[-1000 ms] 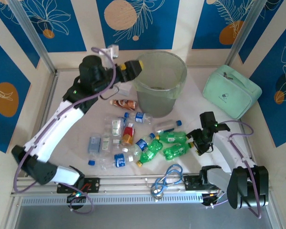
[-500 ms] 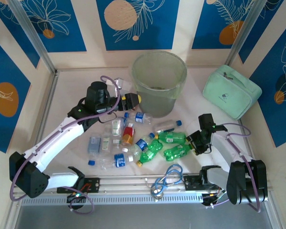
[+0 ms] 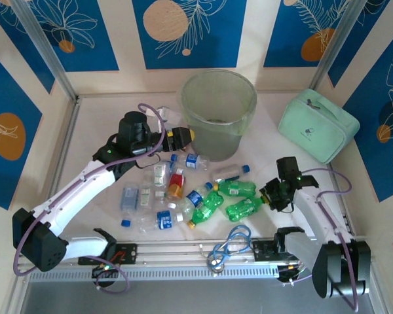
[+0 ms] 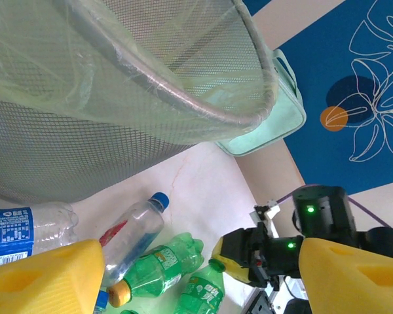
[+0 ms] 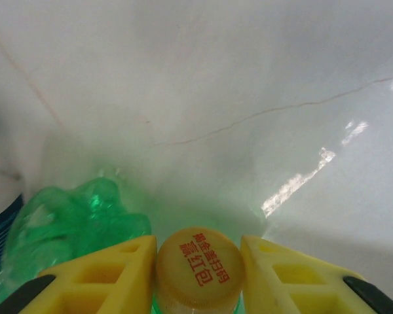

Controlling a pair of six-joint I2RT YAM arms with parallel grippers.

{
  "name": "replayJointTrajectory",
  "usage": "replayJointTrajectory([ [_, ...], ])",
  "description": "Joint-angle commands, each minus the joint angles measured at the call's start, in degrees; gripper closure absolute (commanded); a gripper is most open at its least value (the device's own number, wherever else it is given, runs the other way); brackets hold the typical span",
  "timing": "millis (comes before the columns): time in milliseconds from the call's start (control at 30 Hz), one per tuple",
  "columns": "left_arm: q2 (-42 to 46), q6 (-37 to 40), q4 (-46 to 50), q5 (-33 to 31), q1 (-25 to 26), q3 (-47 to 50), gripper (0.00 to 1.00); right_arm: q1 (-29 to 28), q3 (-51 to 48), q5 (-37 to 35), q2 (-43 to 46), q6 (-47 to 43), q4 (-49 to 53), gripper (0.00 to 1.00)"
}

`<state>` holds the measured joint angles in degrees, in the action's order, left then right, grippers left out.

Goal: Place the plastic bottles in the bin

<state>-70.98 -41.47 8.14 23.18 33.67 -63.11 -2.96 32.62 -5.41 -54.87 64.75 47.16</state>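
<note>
Several crushed plastic bottles lie in front of the bin (image 3: pixel 216 140): clear ones with blue labels (image 3: pixel 192 161), a red one (image 3: pixel 177 183) and green ones (image 3: pixel 236 189). My right gripper (image 3: pixel 267 196) is shut on the yellowish cap (image 5: pixel 198 268) of a green bottle (image 3: pixel 243 208), one yellow finger on each side. My left gripper (image 3: pixel 185 136) hangs open and holds nothing, just left of the bin's mesh wall (image 4: pixel 65 157). Below it lie a clear blue-capped bottle (image 4: pixel 134 229) and green bottles (image 4: pixel 160 265).
A mint-green zippered case (image 3: pixel 318 124) sits at the back right beside the bin. A coiled blue cable (image 3: pixel 232 242) lies at the near edge by the rail. Flat clear plastic lies among the left bottles.
My left arm dropped from the bin's rim to well above the table left of the bin, then held still. My right gripper closed on the green bottle's cap.
</note>
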Motion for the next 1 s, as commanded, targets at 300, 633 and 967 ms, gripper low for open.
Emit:
replayJointTrajectory([
  [300,-0.17,2.76,0.06,2.23,0.63,-2.57,0.19,-1.16,10.79,-1.94,5.73,-5.34,6.47,0.76],
  [633,-0.92,3.7,-4.31,10.21,0.69,-3.59,0.03,-6.34,25.59,3.0,6.82,-13.54,3.67,0.77],
  [967,-8.3,9.35,-0.79,21.23,6.66,-11.48,0.0,-19.83,39.57,9.94,0.94,-16.86,-7.24,0.77],
])
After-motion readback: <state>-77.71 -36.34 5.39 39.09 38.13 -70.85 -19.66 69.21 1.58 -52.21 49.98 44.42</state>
